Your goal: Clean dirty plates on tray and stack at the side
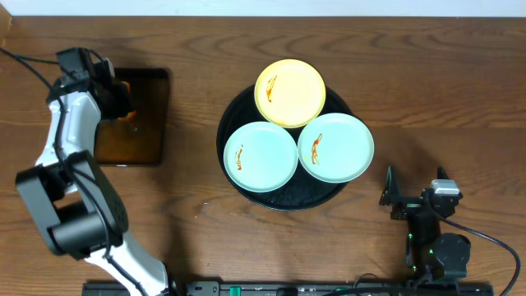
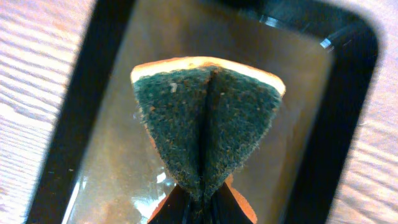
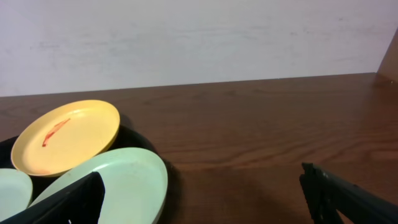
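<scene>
Left gripper [image 2: 202, 208]: clamped on sponge [image 2: 205, 124], over liquid tray [image 2: 74, 143]. Right gripper [image 3: 202, 177]: jaws apart, idle beside round tray [image 1: 288, 202]. Plates [image 1: 260, 156]: three, smeared, on round tray. Likely risks: wet sponge may drip across table [image 1: 411, 82] in transit; hard scrubbing may slide an unheld plate off

- A rectangular black tray [image 1: 167, 115] is filled with brownish liquid
- A sponge [image 2: 208, 124], dark green on its face and orange behind, is creased down the middle above that liquid
- A black cable [image 1: 16, 57] is seen at the left edge
</scene>
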Robot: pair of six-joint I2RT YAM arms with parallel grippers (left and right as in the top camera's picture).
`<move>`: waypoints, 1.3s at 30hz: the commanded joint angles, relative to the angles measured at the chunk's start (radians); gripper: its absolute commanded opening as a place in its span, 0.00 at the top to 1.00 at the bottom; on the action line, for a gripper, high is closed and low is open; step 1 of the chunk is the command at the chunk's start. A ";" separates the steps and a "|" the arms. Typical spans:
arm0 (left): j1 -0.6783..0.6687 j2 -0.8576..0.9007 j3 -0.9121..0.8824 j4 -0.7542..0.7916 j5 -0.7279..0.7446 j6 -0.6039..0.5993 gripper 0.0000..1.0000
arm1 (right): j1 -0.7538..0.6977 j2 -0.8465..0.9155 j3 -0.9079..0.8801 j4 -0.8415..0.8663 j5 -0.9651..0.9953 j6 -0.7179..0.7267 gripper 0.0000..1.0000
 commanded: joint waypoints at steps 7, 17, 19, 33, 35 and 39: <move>0.005 -0.278 0.027 0.022 0.002 0.013 0.93 | -0.007 -0.006 -0.002 -0.003 0.006 -0.008 0.01; 0.005 -0.130 -0.048 0.050 -0.006 0.017 0.92 | -0.007 -0.006 -0.002 -0.002 0.006 -0.008 0.01; 0.009 -0.081 -0.048 0.035 -0.006 0.017 0.93 | -0.007 -0.006 -0.002 -0.002 0.006 -0.008 0.01; 0.014 -0.395 0.000 0.087 0.115 0.010 0.92 | -0.007 -0.006 -0.002 -0.002 0.006 -0.008 0.01; 0.014 -0.404 -0.001 0.082 0.068 0.010 0.92 | -0.007 -0.006 -0.002 -0.002 0.006 -0.008 0.01; 0.015 -0.335 -0.056 0.081 0.039 0.013 0.92 | -0.007 -0.006 -0.002 -0.001 0.006 -0.008 0.01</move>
